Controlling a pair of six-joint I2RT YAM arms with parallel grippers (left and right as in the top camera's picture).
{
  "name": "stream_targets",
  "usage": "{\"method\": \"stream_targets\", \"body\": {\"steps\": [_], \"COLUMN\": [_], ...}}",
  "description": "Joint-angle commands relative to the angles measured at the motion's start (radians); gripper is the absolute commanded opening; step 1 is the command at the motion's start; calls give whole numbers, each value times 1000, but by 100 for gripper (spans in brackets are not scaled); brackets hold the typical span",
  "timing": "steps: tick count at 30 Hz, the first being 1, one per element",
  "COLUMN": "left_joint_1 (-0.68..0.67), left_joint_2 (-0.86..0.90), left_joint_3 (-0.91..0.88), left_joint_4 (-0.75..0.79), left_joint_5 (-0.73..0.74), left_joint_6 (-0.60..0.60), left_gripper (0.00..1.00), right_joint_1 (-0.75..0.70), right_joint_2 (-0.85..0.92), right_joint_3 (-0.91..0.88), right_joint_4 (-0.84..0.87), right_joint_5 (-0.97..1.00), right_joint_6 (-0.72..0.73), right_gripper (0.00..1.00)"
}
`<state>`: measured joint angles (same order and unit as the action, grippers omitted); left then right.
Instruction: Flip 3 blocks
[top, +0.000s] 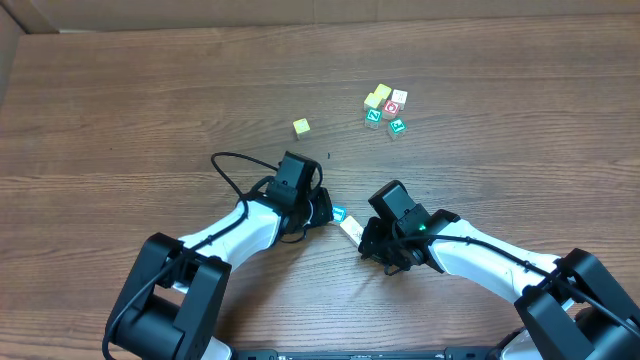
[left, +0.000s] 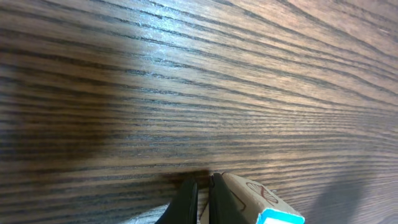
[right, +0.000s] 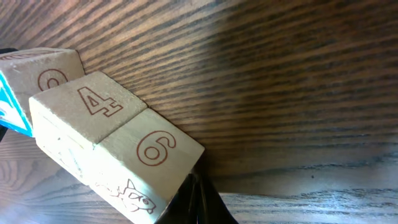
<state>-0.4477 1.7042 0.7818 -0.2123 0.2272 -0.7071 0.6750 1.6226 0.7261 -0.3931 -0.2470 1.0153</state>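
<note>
Clamped fully closed on nothing, the left gripper (left: 203, 183) sits just beside the teal-faced end of a row of three small cream wooden number cubes (right: 99, 115) lying toward the near edge of the wood-grain desk (top: 150, 100), while the right gripper (right: 196, 186), likewise closed and empty, sits just beside the row's opposite end.

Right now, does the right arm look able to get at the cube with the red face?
Probably yes, but awkwardly: bare table lies between the right gripper and the red-faced cube, yet green-lettered cubes crowd its near side.
</note>
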Motion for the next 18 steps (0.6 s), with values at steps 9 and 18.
{"method": "stream_targets", "body": {"steps": [9,18], "left_joint_1": [6,6], "left_joint_2": [68,68], "left_joint_3": [6,6], "left_joint_4": [-26,-87], "left_joint_5": [-7,-27], "left_joint_6": [-14,-15], "left_gripper": [4,4], "right_joint_1": [1,1], "right_joint_2": [10,10], "right_joint_3": [-9,-9], "right_joint_4": [-7,-5], "right_joint_5": [47,40], "right_joint_6": [11,11], "right_gripper": [4,4]}}
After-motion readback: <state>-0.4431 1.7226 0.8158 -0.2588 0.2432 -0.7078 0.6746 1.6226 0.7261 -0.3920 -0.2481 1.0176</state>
